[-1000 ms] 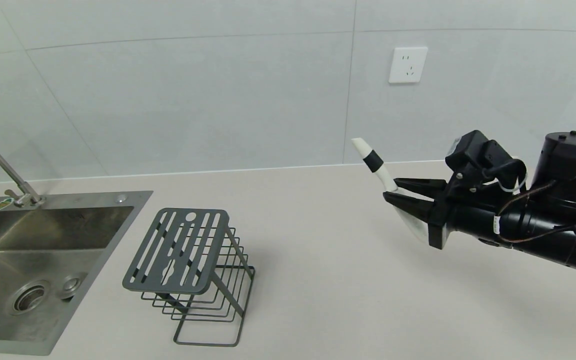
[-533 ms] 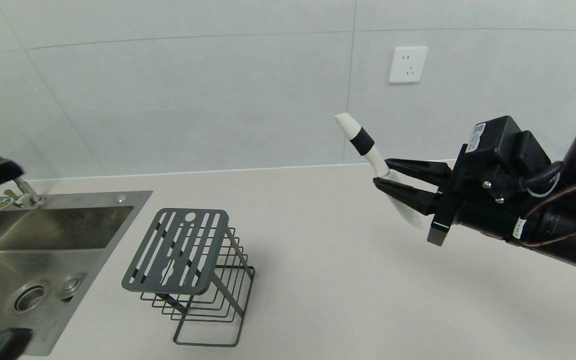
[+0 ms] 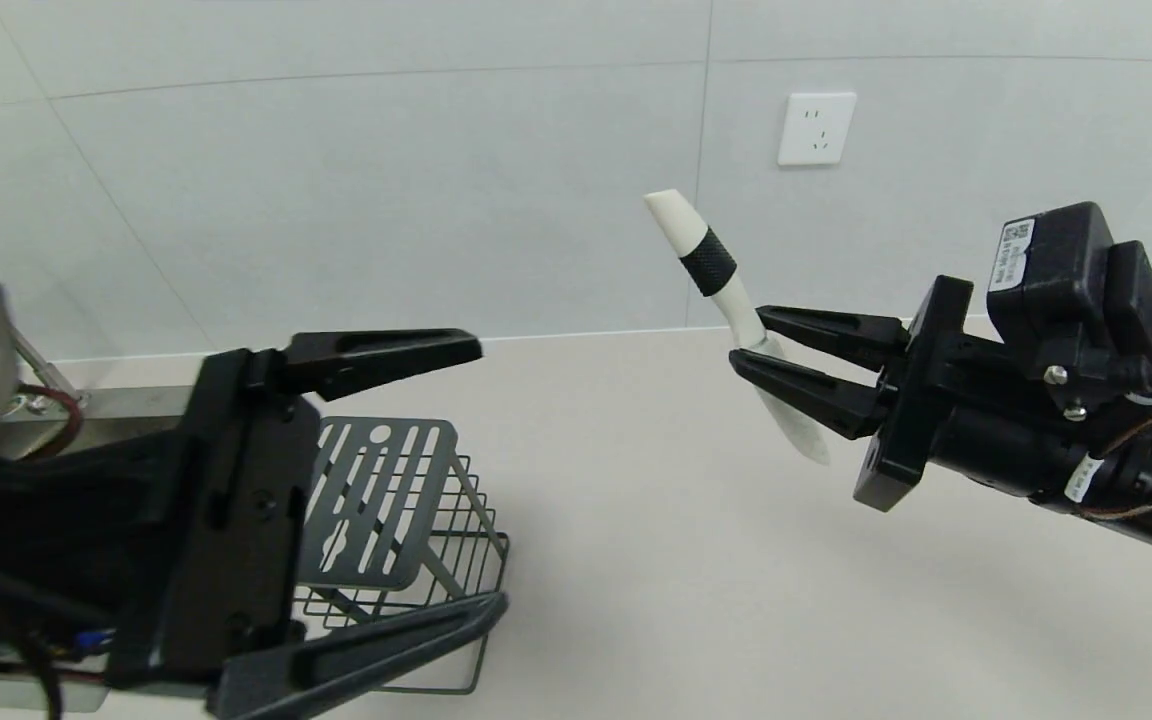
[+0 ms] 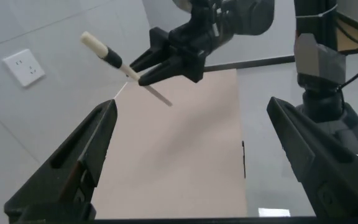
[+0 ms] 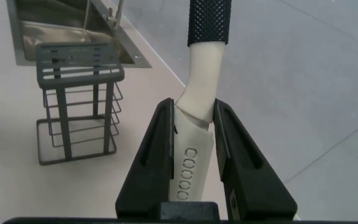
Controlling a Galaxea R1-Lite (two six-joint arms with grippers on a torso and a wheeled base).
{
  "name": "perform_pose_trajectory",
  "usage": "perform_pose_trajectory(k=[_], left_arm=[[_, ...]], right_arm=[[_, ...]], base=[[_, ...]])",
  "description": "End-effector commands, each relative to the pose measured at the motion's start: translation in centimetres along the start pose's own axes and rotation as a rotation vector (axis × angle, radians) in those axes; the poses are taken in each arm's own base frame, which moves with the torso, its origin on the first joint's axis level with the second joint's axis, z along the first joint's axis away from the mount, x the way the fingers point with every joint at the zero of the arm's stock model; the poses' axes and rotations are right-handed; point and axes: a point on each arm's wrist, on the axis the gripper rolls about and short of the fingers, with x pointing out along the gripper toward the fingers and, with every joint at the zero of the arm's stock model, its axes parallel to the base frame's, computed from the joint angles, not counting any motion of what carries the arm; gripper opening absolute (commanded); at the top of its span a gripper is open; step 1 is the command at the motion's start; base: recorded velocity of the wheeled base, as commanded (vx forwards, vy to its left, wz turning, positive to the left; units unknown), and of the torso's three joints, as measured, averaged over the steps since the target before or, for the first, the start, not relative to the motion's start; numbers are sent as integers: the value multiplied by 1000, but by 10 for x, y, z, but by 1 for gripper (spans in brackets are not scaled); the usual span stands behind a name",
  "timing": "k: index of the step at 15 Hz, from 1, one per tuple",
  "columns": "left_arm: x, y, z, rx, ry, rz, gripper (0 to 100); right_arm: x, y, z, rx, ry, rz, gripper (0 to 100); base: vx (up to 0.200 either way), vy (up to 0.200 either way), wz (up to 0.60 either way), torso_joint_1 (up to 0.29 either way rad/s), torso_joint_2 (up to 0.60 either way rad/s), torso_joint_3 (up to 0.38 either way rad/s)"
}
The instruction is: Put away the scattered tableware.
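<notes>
Knife (image 3: 708,262) smooth white, knurled black grip – rack (image 3: 376,500) matt grey metal

We see pale beige worktop (image 3: 656,580), plain matte surface, running back to tiled wall (image 3: 386,200). Steel sink (image 5: 61,31) sunk into worktop at our left end. Dark grey wire rack (image 3: 386,495) stands upright on worktop just beside sink, on its right. We note rack's flat slotted top plate, open wire sides, and rectangular wire base resting flat on surface. Rest of worktop to right of rack bare.
</notes>
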Motion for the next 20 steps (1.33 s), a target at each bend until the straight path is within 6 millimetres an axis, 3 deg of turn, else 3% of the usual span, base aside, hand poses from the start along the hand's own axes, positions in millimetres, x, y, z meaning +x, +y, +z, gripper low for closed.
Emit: perform_pose_trajectory(k=[1,2,4,6,10,13,20], left_arm=[[47,22,-38,-128,-36,-54,100],[52,24,-41,-150,-55,-48,100],[81,36,-67,-266,-138,-2,100],[91,40,-74,-248,-139,-8,100],[124,44,-63,-215,-229,-1,100],[136,48,-51,-201,-285,-18,100],[144,34,-34,-239,-329,-78,100]], right_arm=[[-8,1,4,-3,-7,-6,0],[-10,2,5,-4,-9,-8,0],[-22,3,11,-8,-19,-20,0],[-27,3,15,-14,-29,-29,0],[-31,5,21,-17,-50,-25,0],[-39,9,20,-13,-46,-17,0],[-47,15,16,-3,-26,-1,0]], base=[[0,0,0,0,0,0],[0,0,0,0,0,0],[0,0,0,0,0,0],[0,0,0,0,0,0],[0,0,0,0,0,0],[0,0,0,0,0,0],[0,0,0,0,0,0]])
